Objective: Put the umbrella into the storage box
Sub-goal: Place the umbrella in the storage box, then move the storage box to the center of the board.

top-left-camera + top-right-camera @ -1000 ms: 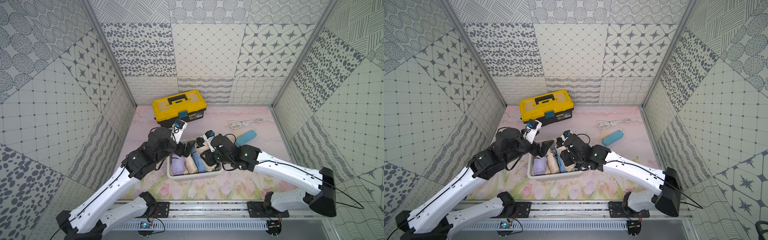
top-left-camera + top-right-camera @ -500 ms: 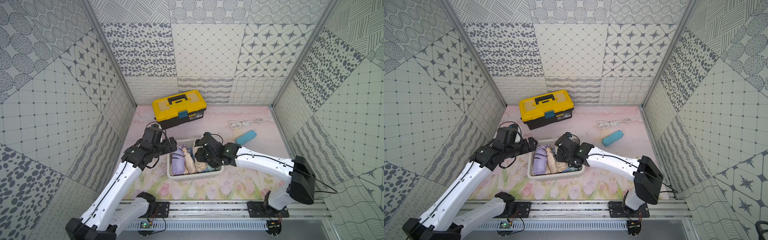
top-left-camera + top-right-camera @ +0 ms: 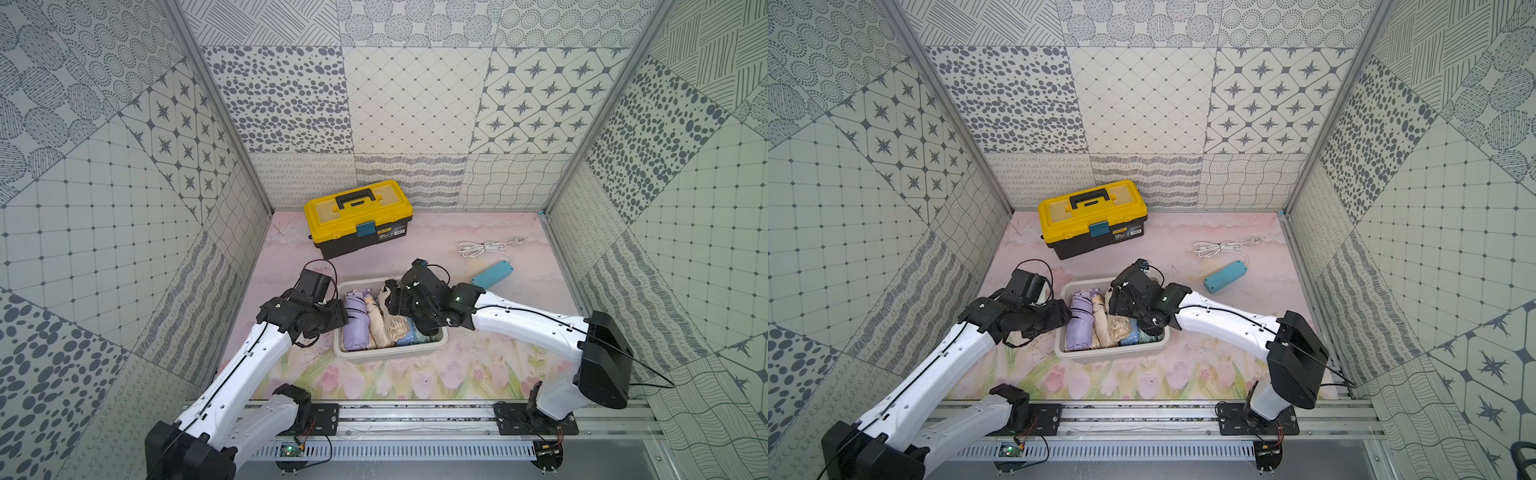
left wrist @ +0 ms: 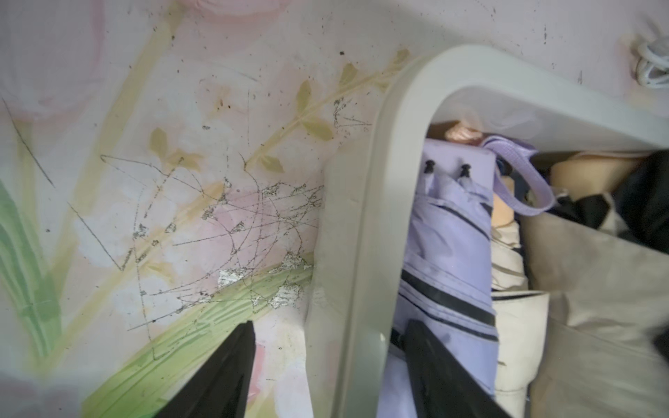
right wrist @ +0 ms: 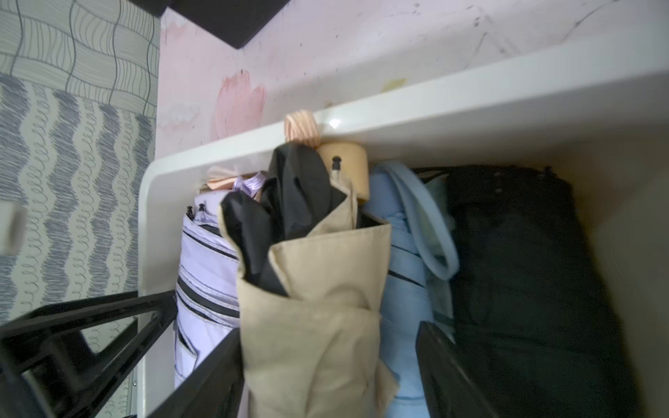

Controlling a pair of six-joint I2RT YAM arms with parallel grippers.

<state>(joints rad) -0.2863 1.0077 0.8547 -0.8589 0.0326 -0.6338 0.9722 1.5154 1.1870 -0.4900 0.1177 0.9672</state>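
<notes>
The storage box (image 3: pixel 390 353) (image 3: pixel 1113 352) is a white tub in the middle of the mat, packed with several folded umbrellas lying side by side. My right gripper (image 5: pixel 330 329) (image 3: pixel 392 305) is open inside the box. A tan umbrella (image 5: pixel 318 289) (image 3: pixel 397 328) lies between its fingers, beside a blue one (image 5: pixel 405 282) and a black one (image 5: pixel 525 271). My left gripper (image 4: pixel 330 325) (image 3: pixel 338 318) is open and straddles the box's left rim (image 4: pixel 365 224). One finger is outside over the mat, the other inside against the lilac umbrella (image 4: pixel 449 253) (image 3: pixel 356 324).
A yellow-and-black toolbox (image 3: pixel 358 222) stands at the back left. A teal power strip (image 3: pixel 492 274) and a coiled white cable (image 3: pixel 482 248) lie at the back right. Patterned walls close in three sides.
Both arms came down from above the box. The right gripper, shut a second ago, has opened with the tan umbrella lying in the box. The left jaws narrowed around the box's left wall.
</notes>
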